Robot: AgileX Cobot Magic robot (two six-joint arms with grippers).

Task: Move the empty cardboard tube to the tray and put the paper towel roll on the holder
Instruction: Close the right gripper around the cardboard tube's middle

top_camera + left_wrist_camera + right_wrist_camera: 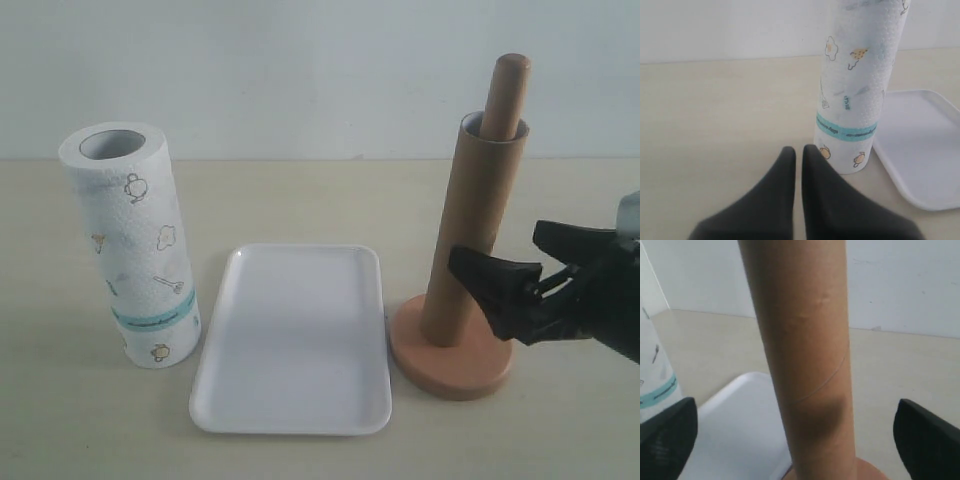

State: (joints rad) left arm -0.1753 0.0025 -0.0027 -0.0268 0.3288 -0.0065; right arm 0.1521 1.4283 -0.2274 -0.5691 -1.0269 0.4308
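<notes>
The brown cardboard tube stands over the wooden holder, whose pole top sticks out above it. My right gripper is open, a finger on each side of the tube's lower part, not touching it. The white paper towel roll stands upright left of the white tray. My left gripper is shut and empty, well above the table just in front of the roll; the exterior view does not show it.
Everything stands on a pale beige table before a plain light wall. Nothing lies in the tray. The holder's round base sits close to the tray's right rim.
</notes>
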